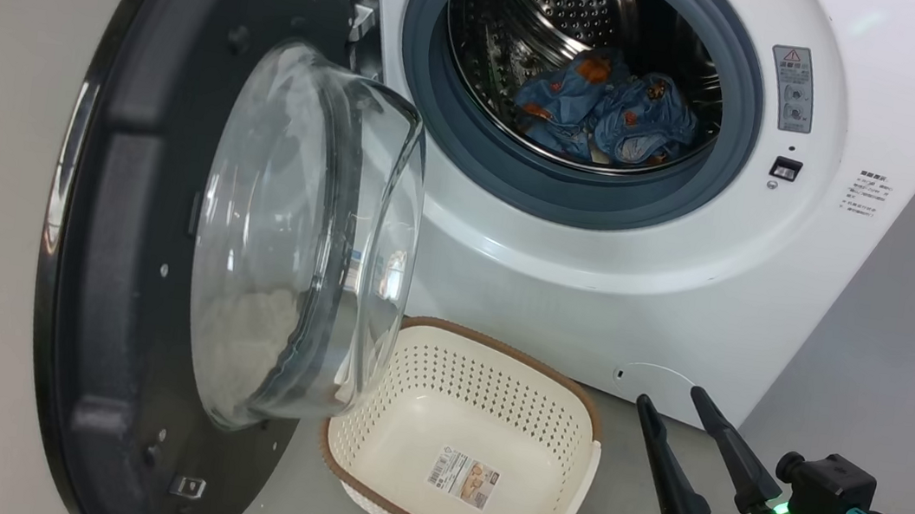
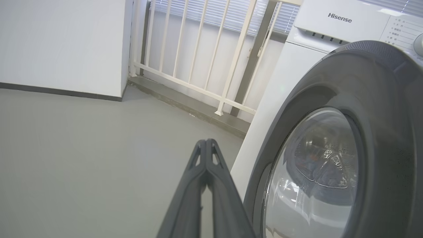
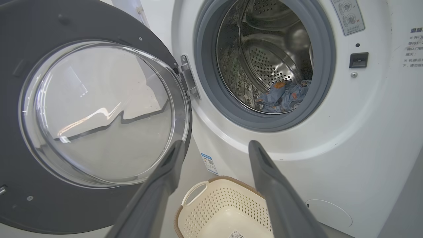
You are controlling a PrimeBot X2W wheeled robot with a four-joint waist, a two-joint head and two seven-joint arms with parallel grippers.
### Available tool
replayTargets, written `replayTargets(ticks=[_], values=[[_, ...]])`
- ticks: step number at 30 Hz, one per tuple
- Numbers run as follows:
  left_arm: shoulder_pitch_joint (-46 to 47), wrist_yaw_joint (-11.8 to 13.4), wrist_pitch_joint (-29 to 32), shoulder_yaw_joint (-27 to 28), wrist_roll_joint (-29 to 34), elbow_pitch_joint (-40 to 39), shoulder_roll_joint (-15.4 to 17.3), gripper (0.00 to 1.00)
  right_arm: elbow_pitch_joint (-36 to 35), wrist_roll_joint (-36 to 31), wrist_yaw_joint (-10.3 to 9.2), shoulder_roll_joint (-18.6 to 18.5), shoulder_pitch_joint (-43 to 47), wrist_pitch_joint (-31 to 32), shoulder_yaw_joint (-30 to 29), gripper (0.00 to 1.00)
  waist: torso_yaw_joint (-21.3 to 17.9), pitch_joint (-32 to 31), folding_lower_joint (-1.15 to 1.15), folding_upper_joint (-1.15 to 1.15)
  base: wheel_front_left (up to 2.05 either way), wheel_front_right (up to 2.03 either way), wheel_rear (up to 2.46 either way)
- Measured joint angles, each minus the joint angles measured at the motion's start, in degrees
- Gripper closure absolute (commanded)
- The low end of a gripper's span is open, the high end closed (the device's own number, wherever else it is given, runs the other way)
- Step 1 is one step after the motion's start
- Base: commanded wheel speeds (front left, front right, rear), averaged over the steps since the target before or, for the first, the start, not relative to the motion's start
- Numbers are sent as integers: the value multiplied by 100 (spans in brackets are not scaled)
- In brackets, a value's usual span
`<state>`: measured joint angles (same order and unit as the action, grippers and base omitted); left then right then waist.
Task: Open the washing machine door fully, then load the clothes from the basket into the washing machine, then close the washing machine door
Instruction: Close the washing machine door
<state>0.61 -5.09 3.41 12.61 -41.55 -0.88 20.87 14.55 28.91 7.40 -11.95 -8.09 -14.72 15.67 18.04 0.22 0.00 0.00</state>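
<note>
One open washing machine door (image 1: 137,165) stands beside the basket (image 1: 477,382).

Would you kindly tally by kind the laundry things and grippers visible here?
Washing machine: 1
Door: 1
Basket: 1
Clothes bundle: 1
Grippers: 2 (left gripper, right gripper)
Total: 6

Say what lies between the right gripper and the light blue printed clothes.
In the right wrist view: the white washing machine front and its grey rubber gasket.
</note>
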Motion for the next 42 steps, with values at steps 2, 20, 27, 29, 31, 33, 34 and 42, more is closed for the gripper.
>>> replayTargets(ticks=[2, 20, 27, 29, 31, 33, 34, 42], values=[[165, -20, 196, 43, -314, 3, 16, 100, -1, 0, 0, 3, 0, -1, -7, 0, -4, 12, 0, 0, 0, 0, 0], [1589, 662, 2235, 700, -2892, 738, 73, 100, -1, 0, 0, 32, -4, 0, -31, 0, -200, 64, 0, 0, 0, 0, 0], [1852, 1139, 2889, 783, -3564, 751, 12, 100, -2, 0, 0, 32, -5, 0, -41, 0, -278, 96, 0, 0, 0, 0, 0], [1887, 1259, 3058, 778, -3691, 692, 14, 100, -2, 0, 0, 33, -5, 0, -45, 0, -301, 99, 0, 0, 0, 0, 0], [1889, 1348, 3285, 744, -3733, 616, 64, 100, -2, 0, 0, 36, -5, 0, -49, 0, -331, 98, 0, 0, 0, 0, 0], [1889, 1411, 3366, 743, -3755, 578, 86, 100, -2, 0, 0, 44, -5, 0, -62, 0, -348, 98, 0, 0, 0, 0, 0], [1889, 1469, 3467, 742, -3815, 542, 93, 100, -2, 0, 0, 49, -5, 0, -82, 0, -362, 98, 0, 0, 0, 0, 0], [1891, 2064, 3980, 690, -4295, 75, 35, 100, -3, 0, 0, 81, -5, 0, -125, 0, -467, 62, 0, 0, 0, 0, 0]])
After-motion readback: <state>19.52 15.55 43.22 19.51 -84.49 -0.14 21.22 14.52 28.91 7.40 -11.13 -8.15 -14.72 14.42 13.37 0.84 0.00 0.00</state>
